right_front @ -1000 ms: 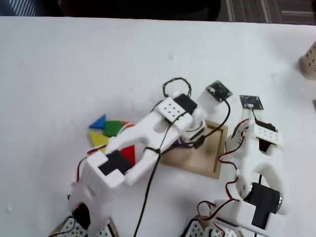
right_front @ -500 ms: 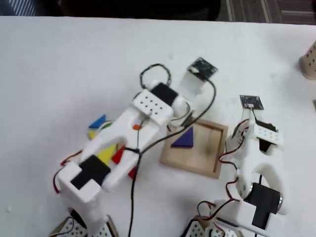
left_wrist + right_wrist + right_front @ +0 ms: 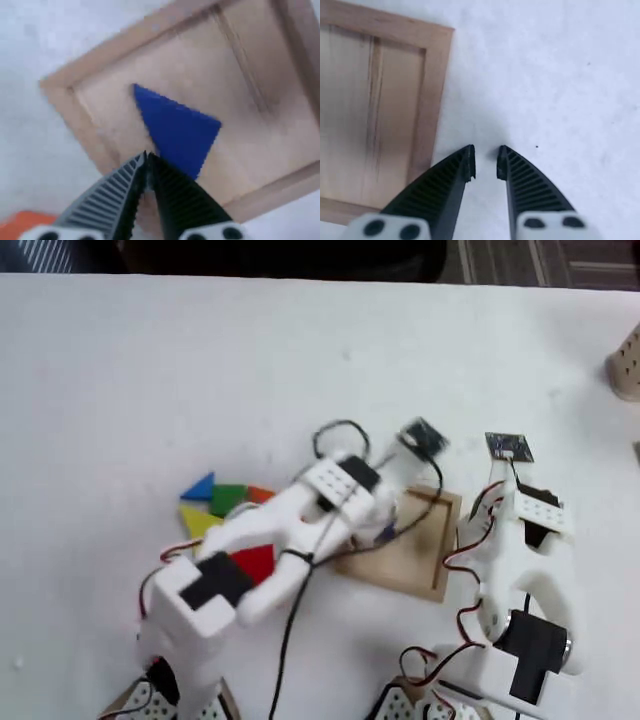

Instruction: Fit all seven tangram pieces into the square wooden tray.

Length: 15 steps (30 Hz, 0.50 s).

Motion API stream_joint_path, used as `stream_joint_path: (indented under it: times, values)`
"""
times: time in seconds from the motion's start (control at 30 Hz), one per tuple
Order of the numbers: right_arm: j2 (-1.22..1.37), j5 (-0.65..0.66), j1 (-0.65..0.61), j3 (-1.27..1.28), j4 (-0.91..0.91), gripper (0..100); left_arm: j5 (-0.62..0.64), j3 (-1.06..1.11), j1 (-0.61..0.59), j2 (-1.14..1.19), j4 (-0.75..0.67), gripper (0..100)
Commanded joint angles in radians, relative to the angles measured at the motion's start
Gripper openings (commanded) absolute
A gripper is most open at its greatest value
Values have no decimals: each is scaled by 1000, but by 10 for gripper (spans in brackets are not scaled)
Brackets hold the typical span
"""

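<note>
Here we are looking at the tray (image 3: 100, 55), which is lying flat on the white table (image 3: 150, 370). One blue triangle (image 3: 177, 132) is lying flat on the tray's floor, near one inner corner, with bare wood on its other sides.

The left gripper (image 3: 147, 157) is hanging over the tray, right at the edge of the blue triangle. Its jaws are pressing together with nothing between them. We cannot tell whether the tips are touching the wood or the piece. In the high view the left arm (image 3: 270, 540) is stretching across the tray's left part and covering it.

The other pieces are lying on the table to the left of the tray, well outside it. The red triangle (image 3: 255, 562) is sitting nearest the tray, partly under the left arm. Farther from the tray we are seeing the orange piece (image 3: 262, 494), the green square (image 3: 228, 500), the yellow triangle (image 3: 197, 523) and a second blue triangle (image 3: 200, 487), all bunched close together.

The right gripper (image 3: 486, 160) is hovering over bare table just beside the tray's right rim (image 3: 437, 90). Its jaws are standing slightly apart and gripping nothing. The right arm (image 3: 525, 550) is standing folded to the right of the tray.
</note>
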Motion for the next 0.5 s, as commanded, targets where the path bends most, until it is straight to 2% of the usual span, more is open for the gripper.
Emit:
stream_joint_path:
  times: [0.0, 0.27, 0.47]
  values:
    - [-30, 2, 2, -2, -13, 77, 12, -12, 71, -12, 23, 22]
    - [-30, 2, 1, -2, -13, 77, 17, -8, 186, -19, 60, 21]
    - [-30, 2, -1, -2, -13, 77, 118, -12, 197, -18, 38, 21]
